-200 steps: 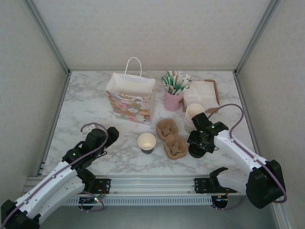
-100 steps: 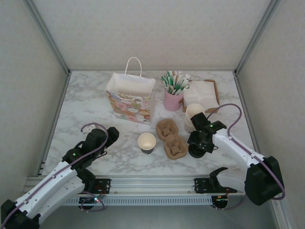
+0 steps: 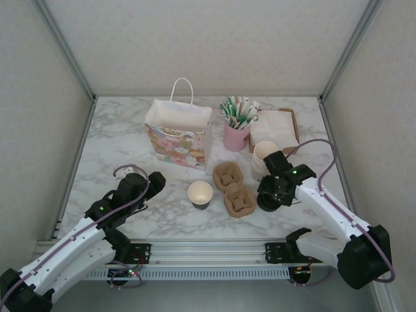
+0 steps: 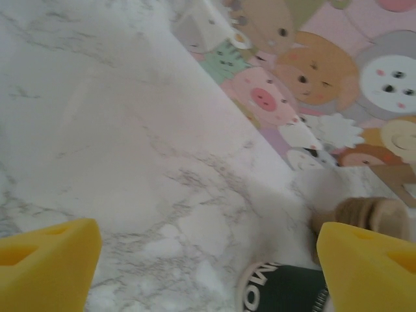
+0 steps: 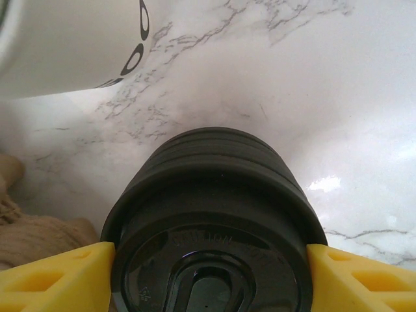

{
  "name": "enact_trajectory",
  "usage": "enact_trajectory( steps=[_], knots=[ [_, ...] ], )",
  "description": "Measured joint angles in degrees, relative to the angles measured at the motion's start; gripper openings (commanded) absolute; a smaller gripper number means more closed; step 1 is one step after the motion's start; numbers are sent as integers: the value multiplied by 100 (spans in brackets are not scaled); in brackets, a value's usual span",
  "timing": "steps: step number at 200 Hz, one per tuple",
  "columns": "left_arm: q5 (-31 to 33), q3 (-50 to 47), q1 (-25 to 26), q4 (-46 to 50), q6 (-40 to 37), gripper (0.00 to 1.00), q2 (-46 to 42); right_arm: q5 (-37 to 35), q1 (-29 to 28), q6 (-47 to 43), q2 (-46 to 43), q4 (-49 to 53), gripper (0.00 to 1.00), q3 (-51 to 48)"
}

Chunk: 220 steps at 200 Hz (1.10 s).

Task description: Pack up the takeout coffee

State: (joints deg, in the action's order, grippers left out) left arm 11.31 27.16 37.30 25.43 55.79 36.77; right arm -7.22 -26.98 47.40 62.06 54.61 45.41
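Note:
The takeout coffee cup point(image 3: 200, 194) stands lidless at table centre, cream inside with a dark printed band point(image 4: 286, 294). My left gripper point(image 3: 155, 181) hovers open to its left. In the left wrist view its yellow fingertips point(image 4: 49, 266) are wide apart with nothing between them point(image 4: 208, 260), and the cup is low beside the right one. My right gripper point(image 3: 268, 195) is down over the stack of black lids point(image 3: 266, 205). Its yellow fingers point(image 5: 55, 276) press both sides of the top lid point(image 5: 211, 214), which still rests on the stack.
A brown pulp cup carrier point(image 3: 234, 188) lies between the cup and the lids. Stacked lidless cups point(image 3: 263, 156) stand just behind my right gripper. A patterned paper bag point(image 3: 179, 133), a pink straw holder point(image 3: 235, 133) and a napkin tray point(image 3: 274, 127) stand further back.
My right gripper's jaws have narrowed onto the top lid. The left gripper has edged slightly right toward the cup.

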Motion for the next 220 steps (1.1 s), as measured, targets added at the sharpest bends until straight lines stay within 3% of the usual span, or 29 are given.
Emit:
enact_trajectory(
  steps=[25, 74, 95, 127, 143, 183, 220],
  knots=[
    [-175, 291, 376, -201, -136, 74, 299, -11, 0, 116, -142, 269, 72, 184],
    [-470, 1204, 1211, -538, -437, 75, 946, 57, 46, 520, -404, 678, 72, 450],
    [-691, 1700, 1541, -868, -463, 69, 1495, 151, 125, 761, -581, 822, 72, 525],
    [-1318, 2203, 2109, -1998, -166, 58, 2855, 297, 372, 1027, -597, 949, 72, 540],
    [-1537, 2492, 2402, -2238, -22, 45, 3501, 424, 586, 1102, -603, 970, 72, 538],
    [-1971, 3233, 3064, -2579, 214, 41, 4476, 813, 1128, 1233, -686, 946, 72, 461],
    [-2277, 3585, 3305, -2857, 673, 35, 5252, 1145, 1436, 1314, -734, 901, 71, 358]
  ],
)
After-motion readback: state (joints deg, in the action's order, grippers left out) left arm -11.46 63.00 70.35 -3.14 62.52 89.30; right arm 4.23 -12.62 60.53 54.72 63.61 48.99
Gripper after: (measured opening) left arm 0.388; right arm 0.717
